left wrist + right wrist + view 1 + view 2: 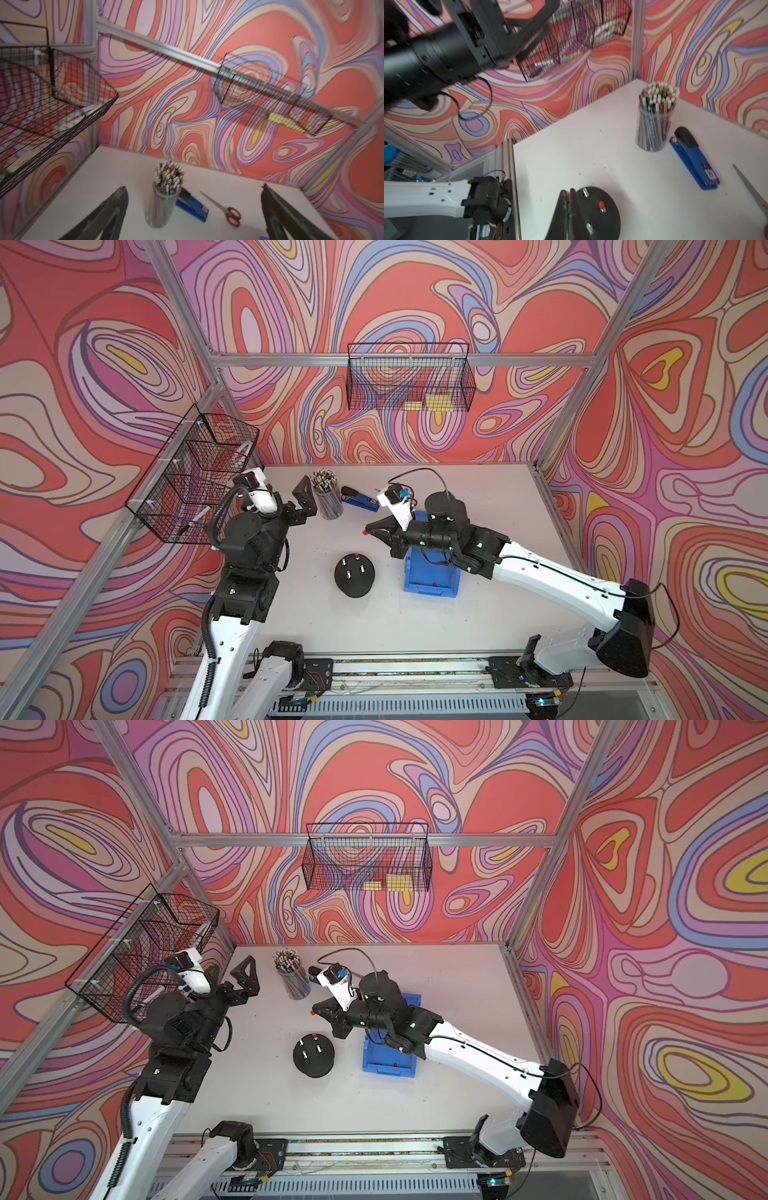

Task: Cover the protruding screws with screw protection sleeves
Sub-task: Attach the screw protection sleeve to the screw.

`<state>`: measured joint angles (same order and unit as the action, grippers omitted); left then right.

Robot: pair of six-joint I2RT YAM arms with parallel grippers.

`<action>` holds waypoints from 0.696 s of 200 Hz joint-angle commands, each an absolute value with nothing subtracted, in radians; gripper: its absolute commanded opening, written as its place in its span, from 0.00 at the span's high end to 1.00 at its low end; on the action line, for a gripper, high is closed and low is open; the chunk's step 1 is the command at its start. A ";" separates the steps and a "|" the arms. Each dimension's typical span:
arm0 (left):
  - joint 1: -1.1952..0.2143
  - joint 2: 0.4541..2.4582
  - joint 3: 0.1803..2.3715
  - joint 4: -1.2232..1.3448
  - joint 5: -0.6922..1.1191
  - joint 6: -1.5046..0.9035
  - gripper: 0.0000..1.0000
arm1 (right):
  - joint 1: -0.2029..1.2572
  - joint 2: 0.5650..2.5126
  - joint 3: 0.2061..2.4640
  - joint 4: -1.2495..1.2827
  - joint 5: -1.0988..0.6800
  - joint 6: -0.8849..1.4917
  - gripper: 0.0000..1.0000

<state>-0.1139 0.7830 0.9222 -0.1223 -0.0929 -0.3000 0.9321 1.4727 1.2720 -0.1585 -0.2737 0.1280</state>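
Right wrist view, lower centre: right gripper (569, 197) clenched on tiny red plastic sleeve (567, 194) near black round puck (606, 224), one silvery upright stud (601, 205) already capped red, three studs (348, 575) left bare; left gripper (304, 504) spread wide, empty.

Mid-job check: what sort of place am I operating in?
Probably a staged robot test cell: silver aluminium frame rails, swirl-patterned wall panels, and black wire baskets hung on the rails.
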 commanded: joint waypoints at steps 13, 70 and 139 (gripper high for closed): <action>-0.057 0.811 0.887 -0.271 -0.157 -0.254 0.00 | 0.994 1.578 1.315 -0.366 -0.151 0.040 1.00; -0.047 0.792 0.875 -0.276 -0.170 -0.243 0.01 | 1.006 1.649 1.314 -0.362 -0.150 0.034 1.00; -0.047 0.790 0.872 -0.274 -0.161 -0.247 0.01 | 1.006 1.695 1.345 -0.356 -0.150 0.035 1.00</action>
